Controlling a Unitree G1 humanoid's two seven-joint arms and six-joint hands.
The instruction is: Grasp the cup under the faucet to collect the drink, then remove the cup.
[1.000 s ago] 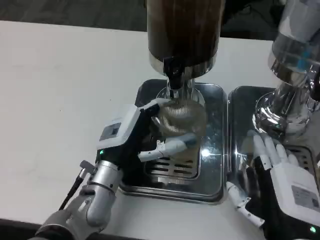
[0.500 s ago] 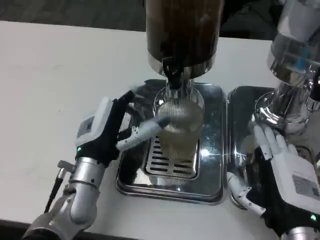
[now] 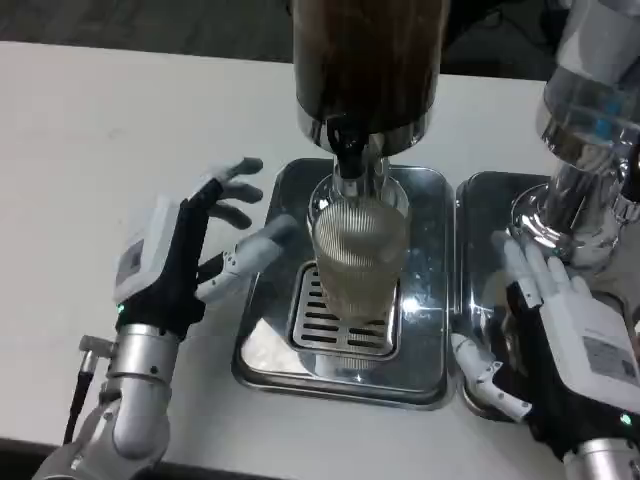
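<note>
A ribbed clear cup stands upright on the grate of the steel drip tray, right under the black faucet of the dark drink dispenser. My left hand hovers to the left of the cup with its fingers spread apart, holding nothing and clear of the glass. My right hand rests with fingers apart at the near right, over the second tray, holding nothing.
A second steel tray lies to the right, bearing a shiny chrome dispenser base just beyond my right hand. White table stretches out to the left.
My left hand has let go of the cup and drawn back to the left, fingers opening. The cup stays under the faucet. The right hand has barely moved.
</note>
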